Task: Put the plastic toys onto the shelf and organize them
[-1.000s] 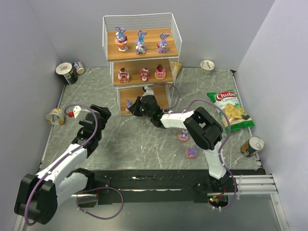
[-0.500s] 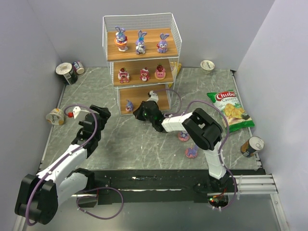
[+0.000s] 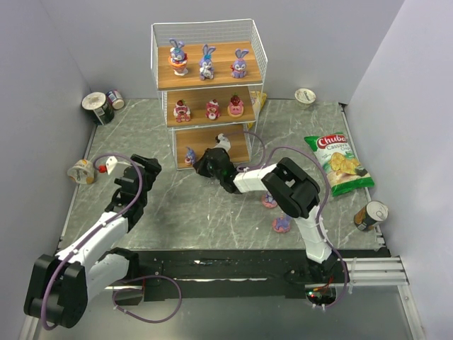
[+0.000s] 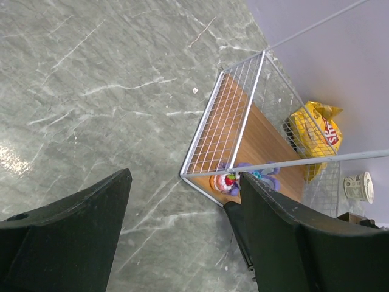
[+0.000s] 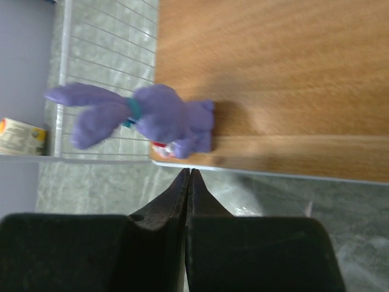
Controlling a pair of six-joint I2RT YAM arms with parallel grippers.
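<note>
right gripper closed, empty, near bunny

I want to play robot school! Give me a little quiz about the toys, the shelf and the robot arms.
1. True or false: the right gripper has its jaws shut around a toy.
2. How many toys are on the table, off the shelf? A one, B two, C four.
3. Fill in the blank: the shelf's top board holds ___ bunnies.
Key: 1 false, the jaws are shut on nothing. 2 B. 3 three.
</note>
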